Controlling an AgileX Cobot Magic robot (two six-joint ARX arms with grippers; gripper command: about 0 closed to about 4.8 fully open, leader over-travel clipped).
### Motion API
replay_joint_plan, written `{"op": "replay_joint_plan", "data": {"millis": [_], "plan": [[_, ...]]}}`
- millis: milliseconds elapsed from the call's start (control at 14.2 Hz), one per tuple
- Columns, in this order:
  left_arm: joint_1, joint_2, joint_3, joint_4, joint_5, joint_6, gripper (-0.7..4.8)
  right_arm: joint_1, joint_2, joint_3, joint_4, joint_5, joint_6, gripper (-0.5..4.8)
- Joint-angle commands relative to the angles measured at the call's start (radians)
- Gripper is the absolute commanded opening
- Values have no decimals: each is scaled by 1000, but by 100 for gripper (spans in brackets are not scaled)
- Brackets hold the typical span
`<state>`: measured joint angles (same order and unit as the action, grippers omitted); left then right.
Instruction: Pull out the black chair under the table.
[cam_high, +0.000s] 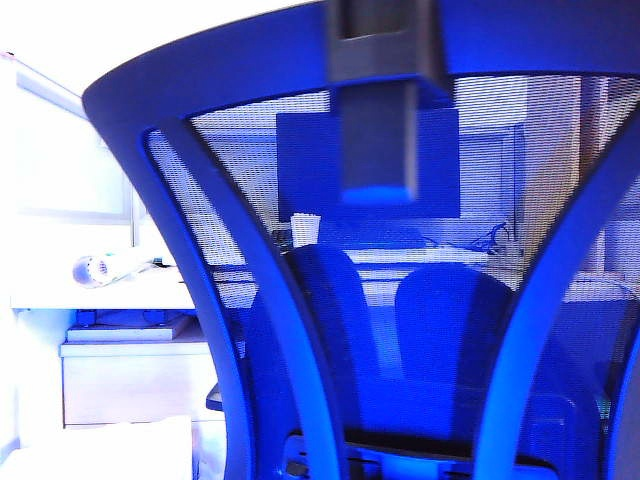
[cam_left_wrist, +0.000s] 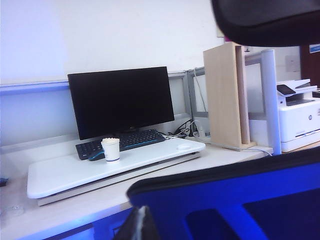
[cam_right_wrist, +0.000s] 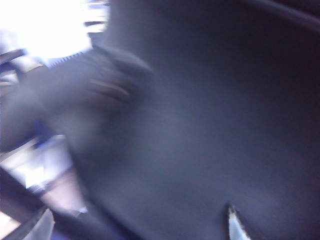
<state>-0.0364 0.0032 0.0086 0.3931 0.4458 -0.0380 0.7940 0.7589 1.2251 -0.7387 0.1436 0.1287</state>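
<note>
The black chair (cam_high: 330, 400) is very close to the outside camera and fills almost all of that view. Its see-through net back, curved ribs and the square post of the headrest (cam_high: 380, 110) are plain to see. Through the net you can see the bench (cam_high: 100, 292) behind it, with a dark screen (cam_high: 300, 165) on it.

From the left wrist camera, the chair's top edge (cam_left_wrist: 240, 195) sits in front of the bench (cam_left_wrist: 100, 202). On the bench are a screen (cam_left_wrist: 122, 100), a keyboard (cam_left_wrist: 122, 141) and a paper cup (cam_left_wrist: 111, 149) on a white board (cam_left_wrist: 65, 172). A white printer (cam_left_wrist: 299, 122) stands at the far end. Only a bit of the left tool (cam_left_wrist: 140, 225) shows, but its fingers are together.

The right wrist picture is blurry. A dark part of the chair (cam_right_wrist: 210, 125) fills it. The right tool (cam_right_wrist: 140, 222) has its two tips far apart, and they are not clamped on anything.
</note>
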Motion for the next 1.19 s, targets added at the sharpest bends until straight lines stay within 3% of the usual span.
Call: {"op": "replay_joint_plan", "data": {"millis": [70, 351, 491, 632, 842, 1193], "plan": [[2, 0, 1, 13, 3, 3, -3, -4, -135, -121, 74, 196, 10, 472], [2, 0, 1, 13, 3, 3, -3, -4, -326, -325, 116, 368, 54, 457], [2, 0, 1, 12, 3, 3, -3, -4, -396, -439, 135, 385, 61, 384], [2, 0, 1, 12, 3, 3, -3, -4, -438, -520, 167, 476, 31, 383], [2, 0, 2, 13, 3, 3, -3, -22, -504, -539, 167, 494, -58, 293], [1, 0, 1, 13, 4, 3, -3, -105, -647, -549, 10, 536, -45, 292]]}}
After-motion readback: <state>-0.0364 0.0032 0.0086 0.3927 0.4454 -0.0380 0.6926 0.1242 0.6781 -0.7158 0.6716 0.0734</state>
